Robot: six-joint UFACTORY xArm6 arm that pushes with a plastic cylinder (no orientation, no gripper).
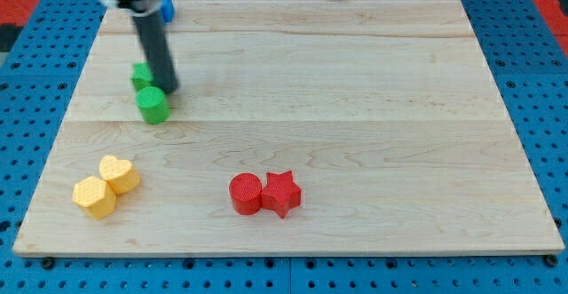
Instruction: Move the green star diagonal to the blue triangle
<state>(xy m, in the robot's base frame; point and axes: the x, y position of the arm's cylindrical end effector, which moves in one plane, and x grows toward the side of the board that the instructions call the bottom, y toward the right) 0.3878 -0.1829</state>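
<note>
On the bench (373, 107), take the green cylinder (153, 105) as the mark. My tip (169, 90) stands just beside it, toward the view's upper right. A green block (139, 75), partly hidden by the rod, lies just above it. A blue block (168, 11) sits well above it, at the bench's top edge. The yellow heart (121, 173) and a touching yellow block (94, 196) lie below it, to the left. The red cylinder (245, 194) and the touching red star (281, 193) lie below it, to the right.

My rod is a straight, dark grey cylinder with a dull sheen along one side, plain and unmarked; above it sits a wider black housing, cut off by the view's top edge, while my tip (169, 90) ends blunt and round
</note>
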